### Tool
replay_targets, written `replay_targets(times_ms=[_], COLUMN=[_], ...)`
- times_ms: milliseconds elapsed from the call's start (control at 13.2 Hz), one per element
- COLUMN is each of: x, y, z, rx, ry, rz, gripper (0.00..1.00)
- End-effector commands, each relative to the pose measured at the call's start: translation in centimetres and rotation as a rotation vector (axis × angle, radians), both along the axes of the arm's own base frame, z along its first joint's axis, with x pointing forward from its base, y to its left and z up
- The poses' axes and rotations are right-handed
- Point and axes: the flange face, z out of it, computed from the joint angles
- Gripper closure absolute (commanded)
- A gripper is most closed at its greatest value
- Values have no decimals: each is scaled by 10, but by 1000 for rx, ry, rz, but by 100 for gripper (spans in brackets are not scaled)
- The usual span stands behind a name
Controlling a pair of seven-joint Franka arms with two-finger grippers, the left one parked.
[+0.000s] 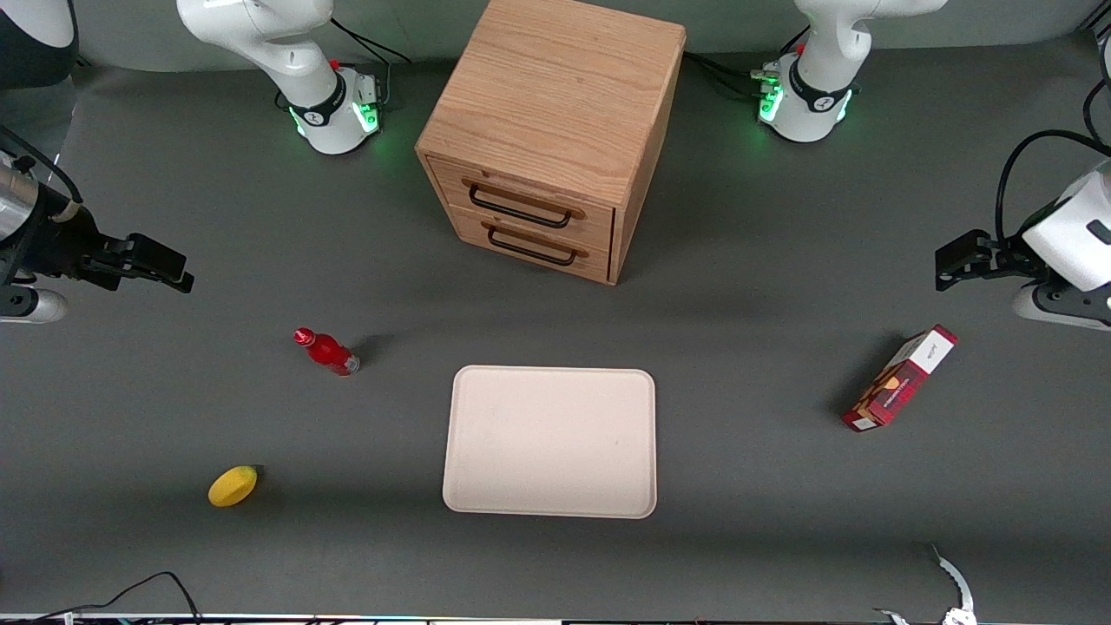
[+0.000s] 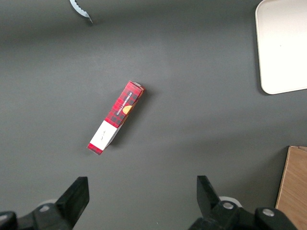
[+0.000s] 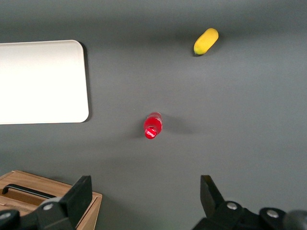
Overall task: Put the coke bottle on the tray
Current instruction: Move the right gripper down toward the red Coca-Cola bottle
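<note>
The coke bottle (image 1: 327,351) is a small red bottle with a red cap, standing on the grey table beside the cream-beige tray (image 1: 550,441), toward the working arm's end. The tray lies flat and bare, in front of the wooden drawer cabinet. My right gripper (image 1: 174,271) hangs high above the table at the working arm's end, farther from the front camera than the bottle, open and empty. In the right wrist view the bottle (image 3: 153,125) is seen from above, well apart from my gripper (image 3: 146,191), with the tray (image 3: 43,81) beside it.
A wooden two-drawer cabinet (image 1: 549,139) stands at the table's middle, drawers shut. A yellow lemon (image 1: 233,485) lies nearer the front camera than the bottle. A red rectangular carton (image 1: 899,379) lies toward the parked arm's end.
</note>
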Motion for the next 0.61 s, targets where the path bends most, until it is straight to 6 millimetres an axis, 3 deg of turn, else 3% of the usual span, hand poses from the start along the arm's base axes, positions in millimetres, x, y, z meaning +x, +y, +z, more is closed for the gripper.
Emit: replay_targets(times_ms=[0, 530], x=[-3, -3], y=[-2, 5], z=[9, 4], rx=[8, 7], ry=[2, 13], rz=[8, 21], gripper=[0, 0])
